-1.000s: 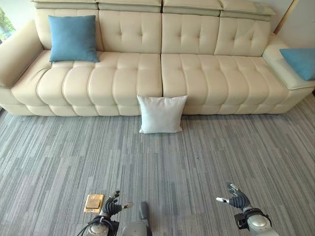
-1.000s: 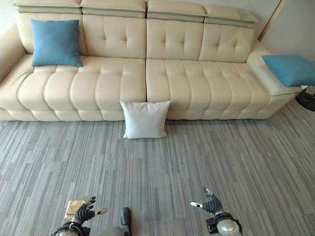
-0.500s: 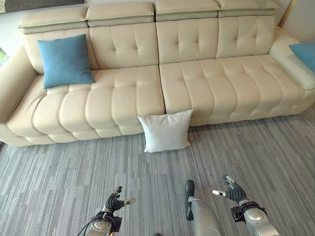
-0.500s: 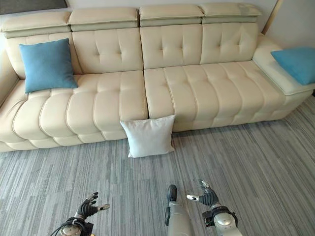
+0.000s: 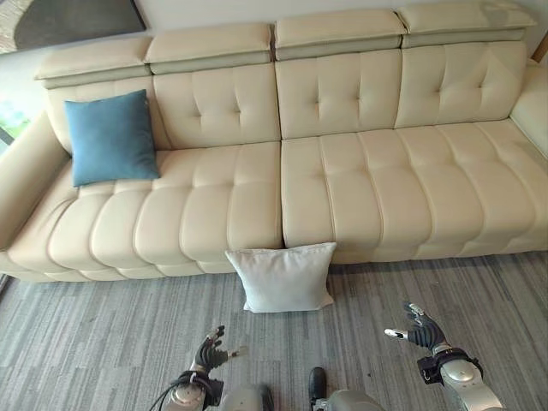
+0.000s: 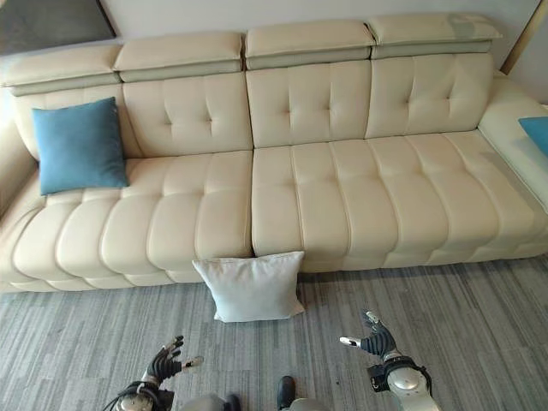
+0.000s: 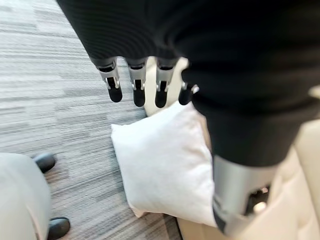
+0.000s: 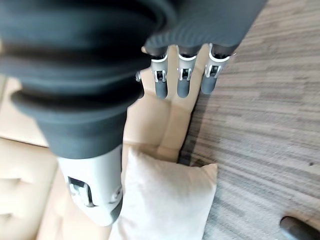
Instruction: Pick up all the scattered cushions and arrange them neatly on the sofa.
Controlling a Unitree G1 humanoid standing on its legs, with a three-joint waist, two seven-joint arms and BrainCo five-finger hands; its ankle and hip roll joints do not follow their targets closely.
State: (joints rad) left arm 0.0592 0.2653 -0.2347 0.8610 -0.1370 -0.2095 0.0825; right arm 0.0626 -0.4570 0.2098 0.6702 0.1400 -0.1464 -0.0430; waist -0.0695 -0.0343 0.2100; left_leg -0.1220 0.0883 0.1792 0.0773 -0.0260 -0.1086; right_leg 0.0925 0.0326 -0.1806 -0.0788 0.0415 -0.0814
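Note:
A white cushion (image 5: 285,277) stands on the grey carpet, leaning against the front of the cream sofa (image 5: 342,171) near its middle seam. A blue cushion (image 5: 110,138) rests upright against the sofa's back at the left end. Another blue cushion (image 6: 537,134) lies on the sofa's right end. My left hand (image 5: 209,352) hangs low at the bottom left, open and holding nothing, short of the white cushion (image 7: 167,165). My right hand (image 5: 419,324) is at the bottom right, open too, with the white cushion (image 8: 165,205) off to its side.
Grey striped carpet (image 5: 103,334) stretches in front of the sofa. The sofa's left armrest (image 5: 21,167) curves forward. A dark framed picture (image 5: 73,19) hangs on the wall behind the sofa.
The camera has moved closer to the sofa and tilted up, so the sofa and white cushion sit lower and larger. Both hands remain low and open.

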